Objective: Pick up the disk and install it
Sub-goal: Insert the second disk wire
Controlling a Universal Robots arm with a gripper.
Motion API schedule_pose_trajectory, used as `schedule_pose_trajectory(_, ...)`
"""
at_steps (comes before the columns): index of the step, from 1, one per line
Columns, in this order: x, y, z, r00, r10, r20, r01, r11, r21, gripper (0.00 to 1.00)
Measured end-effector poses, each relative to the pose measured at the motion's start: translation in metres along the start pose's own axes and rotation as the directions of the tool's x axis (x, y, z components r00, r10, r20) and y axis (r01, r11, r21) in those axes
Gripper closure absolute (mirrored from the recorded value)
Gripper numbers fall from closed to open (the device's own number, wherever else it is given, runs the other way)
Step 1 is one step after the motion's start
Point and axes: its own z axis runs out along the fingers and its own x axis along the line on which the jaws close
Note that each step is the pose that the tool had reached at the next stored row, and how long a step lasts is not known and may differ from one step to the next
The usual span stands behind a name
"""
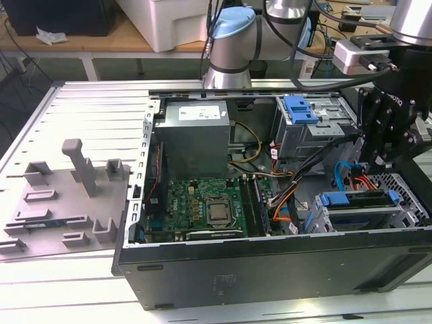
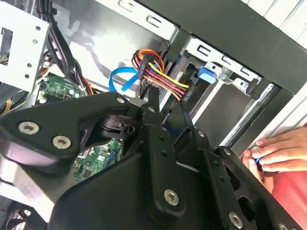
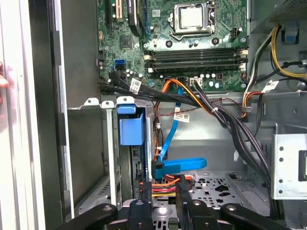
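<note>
**Black hand parted over the seated disk**

Aluminium slats make up the one surface (image 1: 88,101), with bare room well beyond the hand on the exterior view's left. One open computer case (image 1: 270,263) lies on it, its black wall edge running close beside the hand. Inside, far from the hand, stands one grey power-supply box (image 1: 196,128). One green motherboard (image 1: 202,206) lies flat past the hand's fingertips. One grey moulded fixture (image 1: 61,202) rests outside the case, farthest from the hand. One silver drive cage (image 1: 310,125) with a blue latch sits just beside the arm.

The disk (image 1: 361,202) is seated in the bay at the case's corner, directly below the hand (image 1: 386,162); its blue frame (image 3: 130,129) shows just ahead of the fingertips in the first wrist view.

The hand (image 3: 163,189) holds nothing, its two fingers set narrowly apart, with one bundle of orange and yellow wires (image 2: 160,72) and one blue cable (image 3: 180,165) crowding the space ahead. A person's fingers (image 2: 276,153) hold a small thing outside the case.
</note>
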Motion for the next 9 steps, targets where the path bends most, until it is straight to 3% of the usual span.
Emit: schedule_pose_trajectory(9, 0.0002, 0.0130, -0.0033, 1.0000, 0.002, -0.0001, -0.002, 1.0000, -0.0002, 0.66)
